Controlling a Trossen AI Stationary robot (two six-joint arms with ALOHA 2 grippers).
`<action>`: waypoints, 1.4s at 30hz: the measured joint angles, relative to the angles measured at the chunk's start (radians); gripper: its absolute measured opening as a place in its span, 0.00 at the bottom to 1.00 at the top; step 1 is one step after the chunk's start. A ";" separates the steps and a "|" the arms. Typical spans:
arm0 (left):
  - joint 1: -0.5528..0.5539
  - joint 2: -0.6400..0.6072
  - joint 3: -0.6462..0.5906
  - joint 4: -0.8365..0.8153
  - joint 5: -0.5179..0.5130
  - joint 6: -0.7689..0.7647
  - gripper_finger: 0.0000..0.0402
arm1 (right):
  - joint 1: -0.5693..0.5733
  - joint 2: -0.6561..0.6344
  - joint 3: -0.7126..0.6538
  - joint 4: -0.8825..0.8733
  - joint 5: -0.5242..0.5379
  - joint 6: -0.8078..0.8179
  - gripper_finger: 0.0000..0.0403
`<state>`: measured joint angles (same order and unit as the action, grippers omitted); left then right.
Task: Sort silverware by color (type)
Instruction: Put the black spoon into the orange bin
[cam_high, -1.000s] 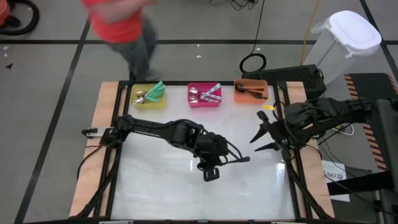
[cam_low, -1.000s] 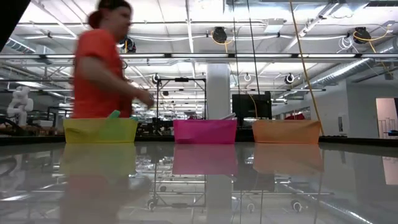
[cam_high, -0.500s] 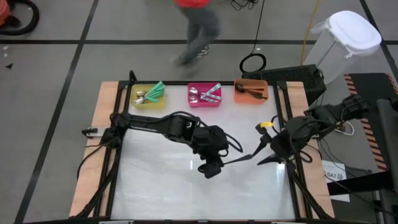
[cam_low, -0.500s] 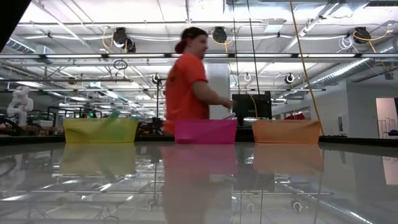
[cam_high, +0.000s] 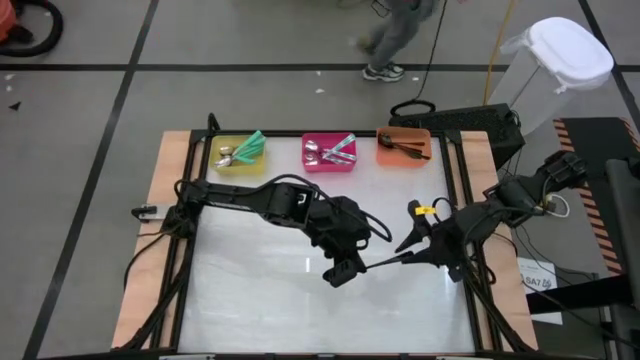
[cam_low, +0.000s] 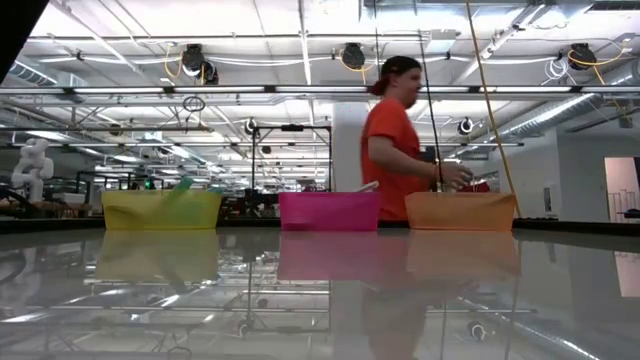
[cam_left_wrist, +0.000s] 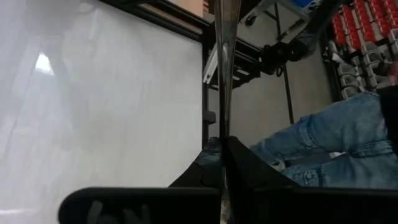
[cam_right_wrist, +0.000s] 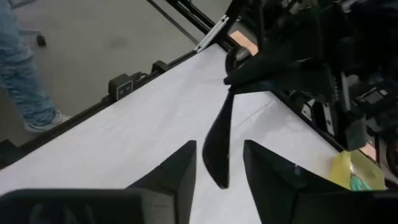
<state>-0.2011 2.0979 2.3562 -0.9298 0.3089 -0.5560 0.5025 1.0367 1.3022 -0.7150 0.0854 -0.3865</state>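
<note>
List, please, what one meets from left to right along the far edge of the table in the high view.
Yellow bin → pink bin → orange bin.

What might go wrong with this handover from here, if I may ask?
The left tool grips the spoon by its bowl end, and the handle sits between the open fingers of the right tool. If the left releases before the right closes, the spoon would likely drop. The thin handle may also slip in the right's grip.
</note>
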 joint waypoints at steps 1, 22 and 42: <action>0.000 0.000 0.000 0.000 0.002 0.000 0.00 | 0.003 0.004 0.000 0.000 0.000 -0.001 0.31; -0.005 0.001 0.000 0.001 -0.069 -0.003 0.11 | 0.023 0.019 0.000 -0.011 -0.003 0.084 0.01; 0.055 -0.221 0.000 -0.284 -0.362 0.012 0.42 | -0.105 -0.132 0.000 -0.323 0.324 0.035 0.00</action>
<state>-0.1459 1.8772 2.3562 -1.2141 -0.0536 -0.5445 0.3977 0.9048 1.3018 -1.0379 0.4097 -0.3519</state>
